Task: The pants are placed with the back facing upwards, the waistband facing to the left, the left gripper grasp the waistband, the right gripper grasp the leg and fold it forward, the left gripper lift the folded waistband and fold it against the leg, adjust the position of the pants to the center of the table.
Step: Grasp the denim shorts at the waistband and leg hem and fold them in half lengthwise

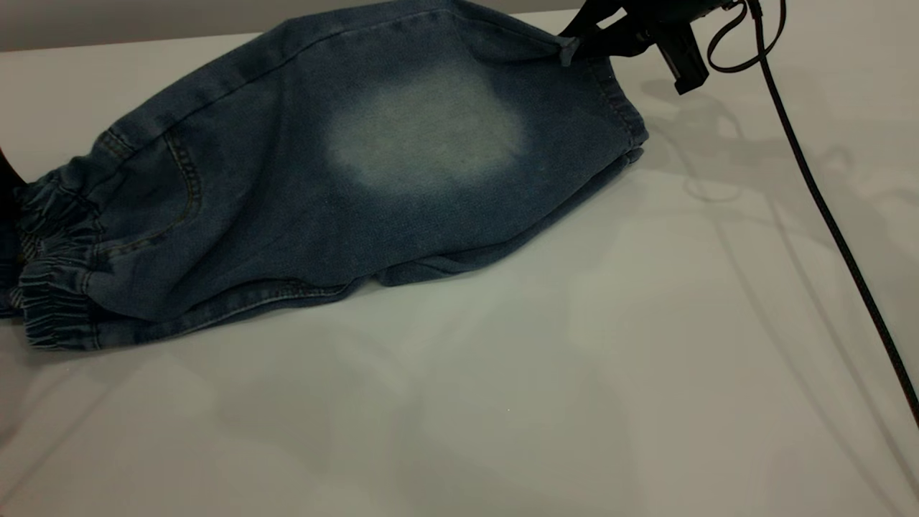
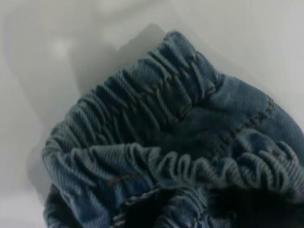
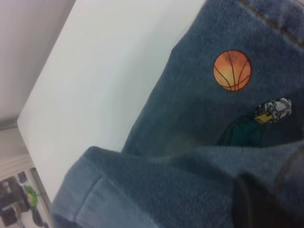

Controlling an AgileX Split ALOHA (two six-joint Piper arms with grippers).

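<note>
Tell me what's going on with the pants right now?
The right gripper is shut on the hem of the leg, holding that corner lifted at the far side of the table. The pants lie doubled over, waistband at the left edge. The left gripper is only partly in sight.

Denim pants (image 1: 402, 179) folded, waistband (image 1: 50, 287) left

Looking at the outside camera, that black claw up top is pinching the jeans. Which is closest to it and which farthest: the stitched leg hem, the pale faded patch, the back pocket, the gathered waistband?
Measured from the right gripper, at the view's top right:
1. Stitched leg hem, right beside it; the gripper pinches its corner.
2. Whitish faded patch, mid-leg.
3. Back pocket, toward the left.
4. Waistband, far left edge of the pants.
</note>
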